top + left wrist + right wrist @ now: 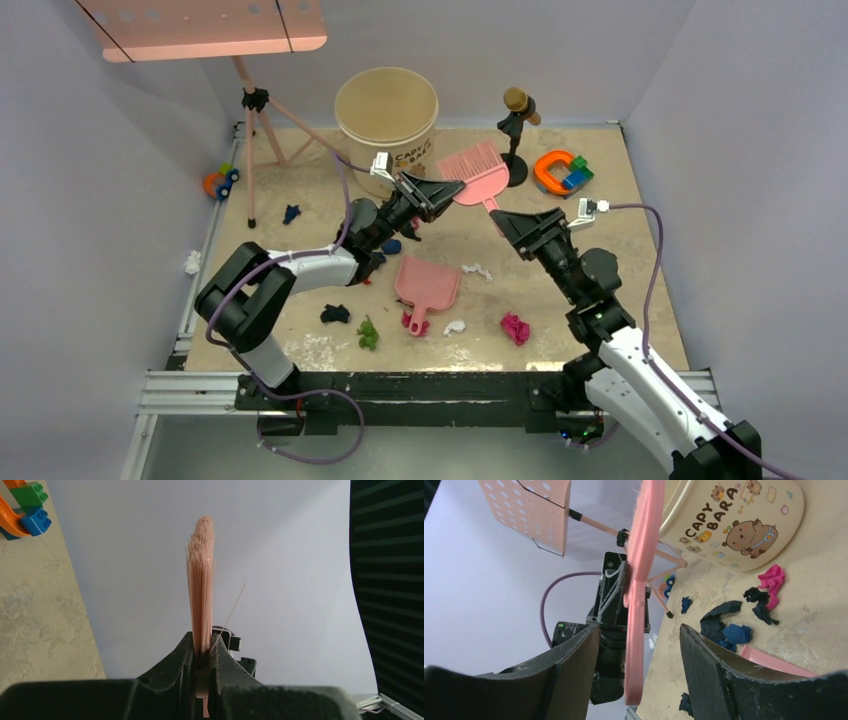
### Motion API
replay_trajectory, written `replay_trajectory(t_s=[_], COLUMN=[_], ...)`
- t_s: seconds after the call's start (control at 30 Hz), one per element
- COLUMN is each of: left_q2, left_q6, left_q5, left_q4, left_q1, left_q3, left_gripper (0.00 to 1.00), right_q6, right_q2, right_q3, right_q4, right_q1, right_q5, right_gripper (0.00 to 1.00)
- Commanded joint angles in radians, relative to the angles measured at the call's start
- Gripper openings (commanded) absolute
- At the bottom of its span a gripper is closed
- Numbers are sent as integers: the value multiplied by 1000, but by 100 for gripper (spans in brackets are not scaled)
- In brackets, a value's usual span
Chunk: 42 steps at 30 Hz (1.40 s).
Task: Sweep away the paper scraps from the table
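**A:** Beige table (pixel 310 190), read left to right. Paper scraps (pixel 335 313) are scattered over its near half, black, green, magenta and white, around the pink dustpan (pixel 428 283). None lie in it.

**B:** Left gripper (pixel 202 650)?

**A:** Clamped on the brush (pixel 472 168) at the root of the bristles, holding it aloft in front of the bucket (pixel 386 110). Right gripper (pixel 639 645) straddles the handle, jaws apart with a gap on either side.

**B:** Risks?

**A:** The handover. If left lets go before right bites, the brush likely drops onto the scraps or the dustpan. The handle sits about midway between the jaws, but an off-centre squeeze could twist it against left's grip. A crooked hold could make the bristles skim over the wads, or flick them off the table's edge.
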Motion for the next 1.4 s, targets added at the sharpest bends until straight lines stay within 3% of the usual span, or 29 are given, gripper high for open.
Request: replay_trajectory(t_s=[0.0,0.1,0.23,0.53,0.7,0.83,0.9,1.07,1.23,1.37], left_q2=[22,29,30,35,38,42,42,1,-30,-53], left_q6=[-34,-35,-24,-21,-23,-23,-24,14,-3,-8], left_q5=[-9,14,35,52,58,61,62,53,66,133], left_q4=[160,135,112,109,107,127,138,145,155,132], left_q1=[-6,-7,-8,-13,-14,-14,-14,-7,43,103], left_q3=[37,53,78,98,103,102,97,46,-34,-86], left_gripper=[0,0,0,0,0,0,7,44,77,82], right_q6=[5,-11,14,26,23,16,14,-7,-122,-261], right_q2=[4,2,-2,-2,5,11,5,-43,-103,-125], right_q3=[19,12,-4,-13,-9,-3,-2,22,103,172], right_q4=[117,124,130,147,149,148,140,49,-159,-338], right_q1=[0,1,1,1,1,1,1,1,1,1], right_q5=[31,37,37,25,14,3,7,32,53,60], right_gripper=[63,61,50,46,30,8,0,0,0,0])
